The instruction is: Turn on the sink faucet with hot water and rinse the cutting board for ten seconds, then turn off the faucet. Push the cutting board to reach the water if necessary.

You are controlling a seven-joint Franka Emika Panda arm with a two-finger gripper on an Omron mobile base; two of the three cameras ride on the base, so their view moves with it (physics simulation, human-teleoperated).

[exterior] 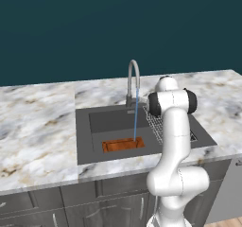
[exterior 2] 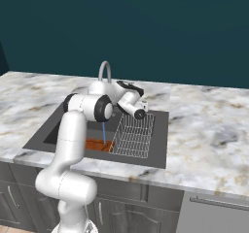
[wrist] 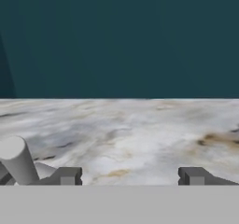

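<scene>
Water (exterior: 135, 117) runs in a thin blue line from the arched spout of the sink faucet (exterior: 133, 79) onto the right end of the cutting board (exterior: 123, 144), which lies flat on the floor of the sink (exterior: 90, 136), just below the middle of my left base view. The board sits toward the basin's front wall, its orange-brown face ringed by a darker rim. In my right base view the same stream (exterior 2: 103, 132) drops behind my arm's elbow and lands on the board (exterior 2: 98, 145), most of which my upper arm covers. To the board's right in both views a wire dish rack (exterior 2: 132, 135) fills the rest of the basin, its near edge just beside the board. The faucet (exterior 2: 105, 71) rises from the back rim of the sink (exterior 2: 160, 140), and my forearm crosses in front of its lower stem. The gripper (exterior 2: 142, 105) hangs over the rack's back edge, right of centre in the right base view, pointed away toward the wall; in the hand view its two dark tips stand well apart at the bottom of the frame with nothing between them, and a grey cylinder (wrist: 18, 161) rises at lower left just beside the left finger (wrist: 67, 175). Marbled countertop (exterior: 38, 126) spreads around the basin, with a dark teal wall (exterior: 118, 22) across the top of every frame and grey cabinets (exterior: 71, 207) beneath.
</scene>
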